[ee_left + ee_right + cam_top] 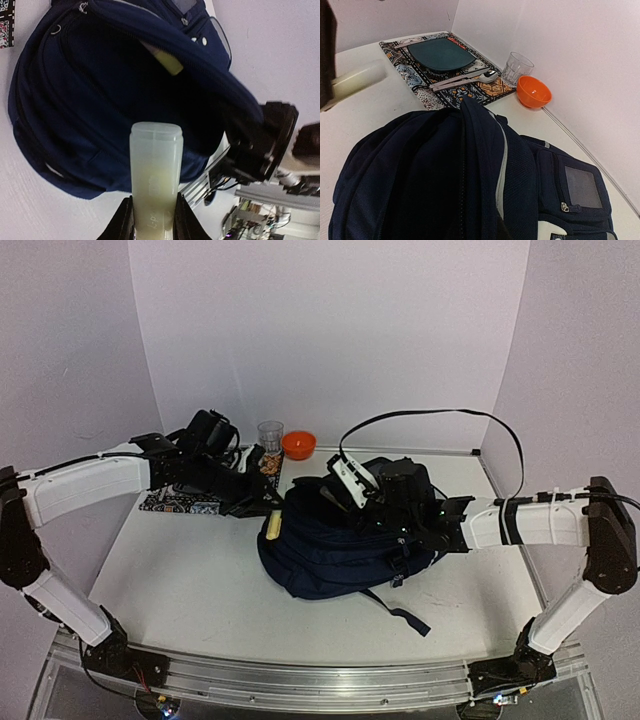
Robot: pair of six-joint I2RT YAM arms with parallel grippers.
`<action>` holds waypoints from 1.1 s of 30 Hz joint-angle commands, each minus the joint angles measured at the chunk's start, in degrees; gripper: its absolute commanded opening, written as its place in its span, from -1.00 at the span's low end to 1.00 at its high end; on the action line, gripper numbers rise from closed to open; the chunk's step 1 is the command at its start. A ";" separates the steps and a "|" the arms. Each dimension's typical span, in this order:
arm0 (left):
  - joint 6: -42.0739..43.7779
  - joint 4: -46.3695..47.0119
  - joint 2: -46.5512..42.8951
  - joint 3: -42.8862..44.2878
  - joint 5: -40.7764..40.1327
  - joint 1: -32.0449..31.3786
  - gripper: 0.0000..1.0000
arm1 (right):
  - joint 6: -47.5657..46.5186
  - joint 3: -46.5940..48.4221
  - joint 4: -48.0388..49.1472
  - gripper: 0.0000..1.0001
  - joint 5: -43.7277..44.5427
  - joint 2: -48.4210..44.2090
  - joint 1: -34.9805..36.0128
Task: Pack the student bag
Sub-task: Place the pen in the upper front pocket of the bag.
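The student bag (pixel 335 555), a large navy backpack, lies mid-table with its main opening (pixel 130 85) held gaping. My left gripper (pixel 154 220) is shut on a pale translucent bottle (pixel 156 170), whose cap end points at the opening and hangs just short of it. From above, the bottle (pixel 272 527) sits at the bag's left edge. A yellowish thing (pixel 167 62) shows under the opening's upper lip. My right gripper (pixel 385 505) is above the bag; its fingers are hidden in the right wrist view, where a ridge of bag fabric (pixel 480 165) rises tautly towards them.
A patterned placemat (pixel 420 82) at the back left carries a dark plate (pixel 440 54) and a spoon (pixel 470 79). Beside it stand a clear glass (pixel 516 68) and an orange bowl (pixel 533 92). White walls close the back and sides. A bag strap (pixel 405 615) trails forward.
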 commanded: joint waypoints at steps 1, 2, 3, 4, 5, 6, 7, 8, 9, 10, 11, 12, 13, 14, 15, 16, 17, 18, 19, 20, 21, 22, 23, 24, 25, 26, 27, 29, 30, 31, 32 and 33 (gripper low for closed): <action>-14.66 9.88 5.24 3.90 5.00 1.02 -1.00 | 1.44 3.43 5.54 -1.00 -1.31 -1.85 0.12; -17.07 10.36 5.98 4.01 4.49 1.15 -0.99 | 1.45 3.40 5.64 -1.00 -1.30 -1.97 0.13; -19.58 10.92 6.51 3.96 3.85 1.23 -0.97 | 1.45 3.35 5.73 -1.00 -1.31 -2.07 0.13; -21.90 11.86 6.88 3.59 3.31 1.27 -0.96 | 1.46 3.30 5.81 -1.00 -1.33 -2.16 0.14; -24.22 12.99 7.06 2.97 2.63 1.26 -0.96 | 1.48 3.29 5.83 -1.00 -1.39 -2.28 0.16; -26.73 13.83 7.12 2.32 1.75 1.29 -0.95 | 1.54 3.27 5.82 -1.00 -1.48 -2.42 0.17; -28.31 14.80 6.94 1.79 0.97 1.25 -0.94 | 1.61 3.24 5.89 -1.00 -1.68 -2.56 0.21; -29.76 16.22 6.90 1.31 0.14 1.25 -0.94 | 1.58 3.19 5.94 -1.00 -1.86 -2.64 0.30; -31.27 17.78 6.95 0.99 -0.48 1.25 -0.94 | 1.59 3.18 6.01 -1.00 -2.01 -2.71 0.35; -32.58 18.90 7.22 1.08 -0.74 1.25 -0.93 | 1.59 3.18 6.06 -1.00 -2.14 -2.66 0.41; -33.87 20.18 7.67 1.39 -0.65 1.24 -0.91 | 1.66 3.21 6.12 -1.00 -2.26 -2.58 0.52; -34.78 20.79 8.54 1.97 -0.22 1.24 -0.88 | 1.74 3.28 6.16 -1.00 -2.36 -2.47 0.56; -35.58 21.18 9.50 2.53 0.18 1.25 -0.87 | 1.80 3.33 6.19 -1.00 -2.47 -2.39 0.58; -36.29 21.28 10.44 2.96 0.46 1.25 -0.87 | 1.81 3.32 6.21 -1.00 -2.60 -2.37 0.60; -37.06 21.30 11.07 3.13 0.66 1.25 -0.87 | 1.81 3.35 6.28 -1.00 -2.66 -2.40 0.59; -37.86 21.30 11.34 2.84 0.48 1.25 -0.87 | 1.80 3.35 6.37 -1.00 -2.67 -2.54 0.60; -38.60 21.30 11.31 2.29 -0.10 1.25 -0.87 | 1.80 3.35 6.46 -1.00 -2.68 -2.72 0.65; -39.24 21.34 11.10 1.64 -0.94 1.25 -0.87 | 1.81 3.34 6.53 -1.00 -2.71 -2.89 0.70; -39.85 21.48 10.84 0.98 -1.97 1.25 -0.87 | 1.83 3.29 6.64 -1.00 -2.87 -3.02 0.71; -40.66 21.63 10.73 0.51 -2.81 1.26 -0.87 | 1.94 3.23 6.76 -1.00 -3.07 -3.09 0.72; -41.69 22.11 10.77 0.07 -3.39 1.26 -0.87 | 2.08 3.16 6.90 -1.00 -3.22 -3.13 0.74; -42.52 22.96 10.91 -0.22 -3.90 1.25 -0.87 | 2.21 3.10 7.08 -1.00 -3.44 -3.10 0.77; -43.44 23.50 11.14 -0.30 -4.59 1.25 -0.87 | 2.36 3.09 7.28 -1.00 -3.53 -2.94 0.81; -44.02 24.63 11.47 -0.22 -4.88 1.25 -0.87 | 2.55 3.15 7.31 -1.00 -3.66 -2.85 0.83; -44.32 25.51 12.08 0.06 -5.00 1.25 -0.86 | 2.77 3.27 7.33 -1.00 -3.88 -2.69 0.88; -44.40 26.16 12.84 0.88 -5.00 1.25 -0.85 | 2.94 3.39 7.37 -1.00 -4.12 -2.54 0.90; -44.45 26.36 13.68 1.70 -4.88 1.23 -0.83 | 3.09 3.48 7.40 -1.00 -4.29 -2.43 1.01; -44.98 26.60 15.84 3.34 -4.31 1.10 -0.82 | 3.36 3.82 7.44 -1.00 -4.77 -2.12 1.17; -45.30 27.01 16.69 3.87 -4.22 0.99 -0.81 | 3.38 3.98 7.44 -1.00 -5.01 -1.98 1.18; -45.47 27.42 17.42 4.34 -4.42 0.87 -0.78 | 3.44 4.13 7.44 -1.00 -5.16 -1.87 1.31; -45.59 27.82 18.23 4.70 -4.67 0.61 -0.76 | 3.54 4.22 7.46 -1.00 -5.28 -1.84 1.36; -45.64 28.03 18.75 5.08 -4.70 0.39 -0.76 | 3.56 4.32 7.45 -1.00 -5.46 -1.84 1.32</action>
